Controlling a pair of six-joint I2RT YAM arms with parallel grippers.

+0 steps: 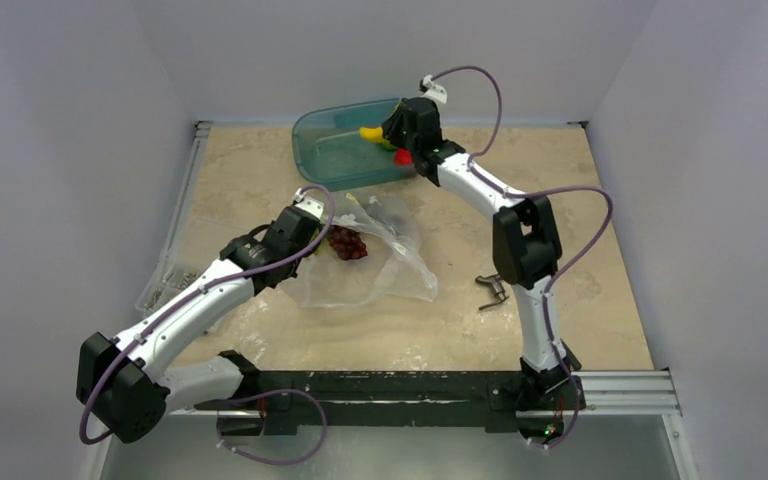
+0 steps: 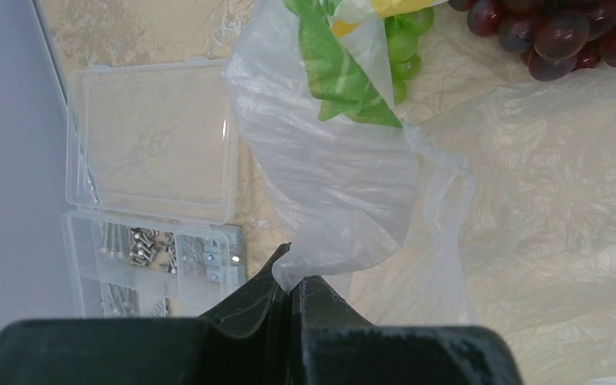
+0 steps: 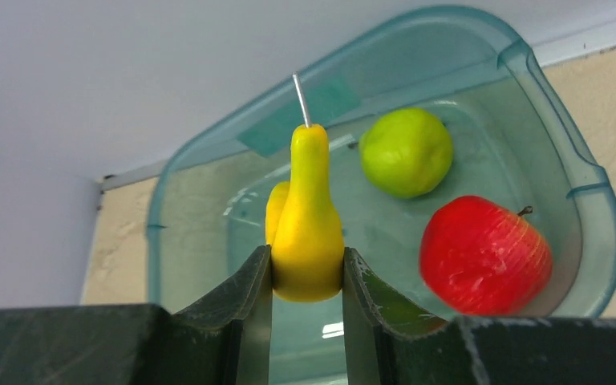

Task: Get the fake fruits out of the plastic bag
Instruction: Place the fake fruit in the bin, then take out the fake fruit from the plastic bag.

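The clear plastic bag (image 1: 385, 268) lies crumpled mid-table. A dark purple grape bunch (image 1: 348, 243) lies at its mouth, and a green grape bunch (image 2: 405, 44) shows through the folds. My left gripper (image 2: 293, 277) is shut on a bunched edge of the bag (image 2: 329, 184); it sits at the bag's left side (image 1: 308, 243). My right gripper (image 3: 306, 273) is shut on the yellow banana (image 3: 306, 233) and holds it above the teal tub (image 3: 601, 233) at the back (image 1: 390, 135). A round green apple (image 3: 406, 152) lies in the tub.
A red round fruit (image 3: 485, 254) lies in the tub beside the green apple. A flat clear box of metal parts (image 2: 152, 200) lies open at the table's left edge (image 1: 165, 285). A small metal piece (image 1: 493, 290) lies right of the bag.
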